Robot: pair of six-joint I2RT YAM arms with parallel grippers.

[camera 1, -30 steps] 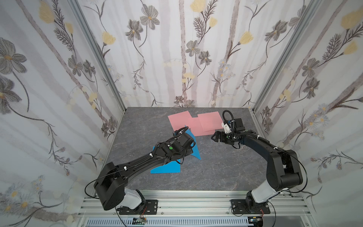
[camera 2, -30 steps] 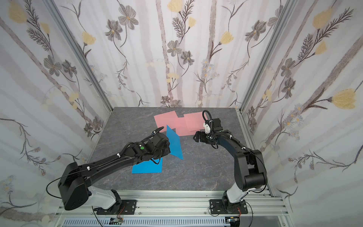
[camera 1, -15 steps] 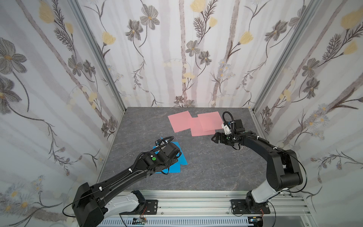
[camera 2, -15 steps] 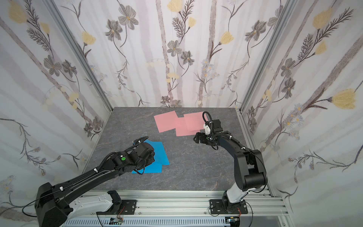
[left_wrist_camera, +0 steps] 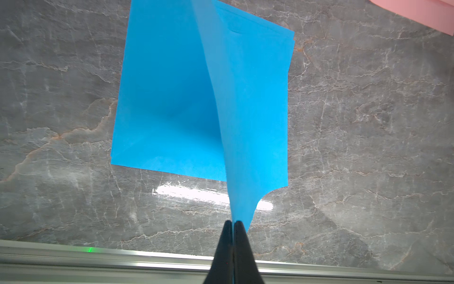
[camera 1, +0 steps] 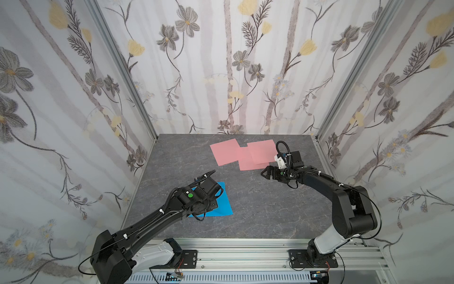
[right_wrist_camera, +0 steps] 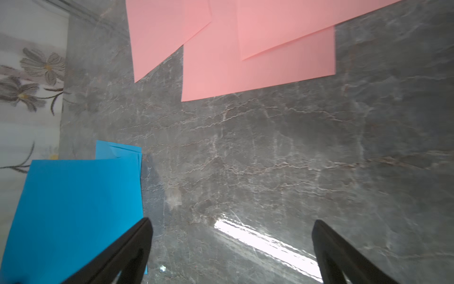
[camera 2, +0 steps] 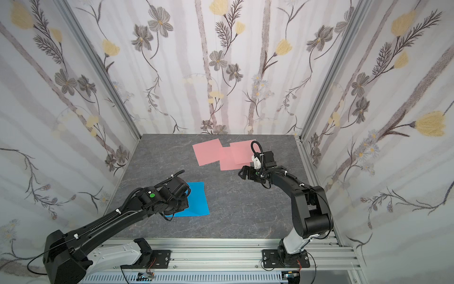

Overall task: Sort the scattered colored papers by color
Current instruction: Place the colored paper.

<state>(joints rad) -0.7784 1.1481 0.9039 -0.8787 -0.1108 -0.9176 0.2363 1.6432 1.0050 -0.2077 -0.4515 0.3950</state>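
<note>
Three salmon pink papers (camera 1: 224, 152) (camera 2: 207, 152) (right_wrist_camera: 245, 73) lie overlapping at the back of the table. Bright blue papers (camera 1: 222, 204) (camera 2: 199, 199) lie stacked at the front left. In the left wrist view my left gripper (left_wrist_camera: 233, 222) is shut on a corner of the top blue sheet (left_wrist_camera: 245, 110), which rises from the blue sheet lying flat (left_wrist_camera: 167, 98). My left wrist hides those fingertips in both top views. My right gripper (camera 1: 266, 173) (camera 2: 243, 173) (right_wrist_camera: 232, 220) hovers open just in front of the pink papers, holding nothing.
The grey marble table (camera 1: 258, 209) is enclosed by floral walls on three sides. An aluminium rail (camera 1: 245, 248) runs along the front edge, close behind my left gripper. Bare marble separates the blue stack from the pink papers.
My left arm has drawn back toward the front left with the blue sheet, bringing it from upright near the pink papers down over the other blue paper. The right arm has shifted slightly left.
</note>
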